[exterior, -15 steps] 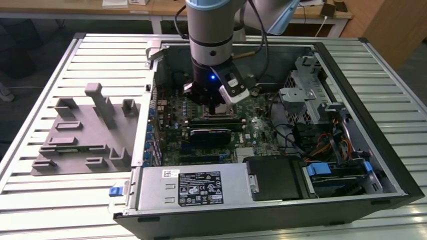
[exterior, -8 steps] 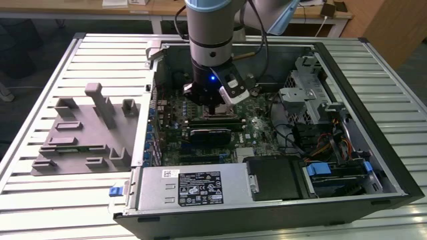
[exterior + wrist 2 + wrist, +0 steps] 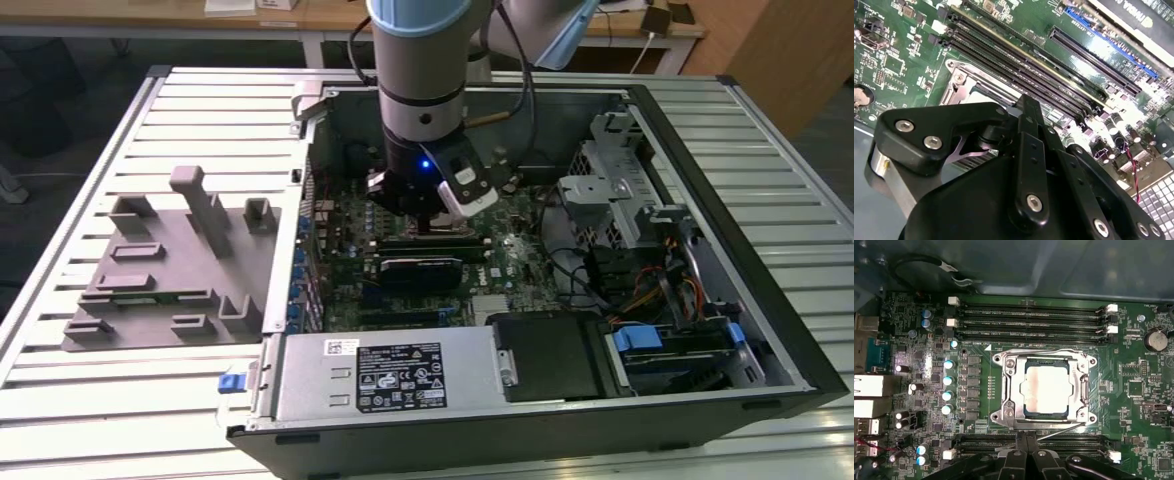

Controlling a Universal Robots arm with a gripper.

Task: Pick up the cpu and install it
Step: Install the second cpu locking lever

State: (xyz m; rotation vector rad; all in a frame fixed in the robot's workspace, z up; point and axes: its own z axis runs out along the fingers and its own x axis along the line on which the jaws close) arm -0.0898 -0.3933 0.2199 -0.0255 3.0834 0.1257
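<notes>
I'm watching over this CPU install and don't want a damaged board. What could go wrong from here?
The cpu lies in the socket frame, so a slight misseat could bend contacts. The gripper hangs close over the memory slots, so a sideways drift could strike them or the capacitors.

Arm vertical, fingers [image 3: 1026, 440] together.

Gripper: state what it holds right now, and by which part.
Nothing. The gripper shows nothing between its fingers, and the cpu lies in the motherboard socket, apart from the fingertips in the first wrist view.
</notes>
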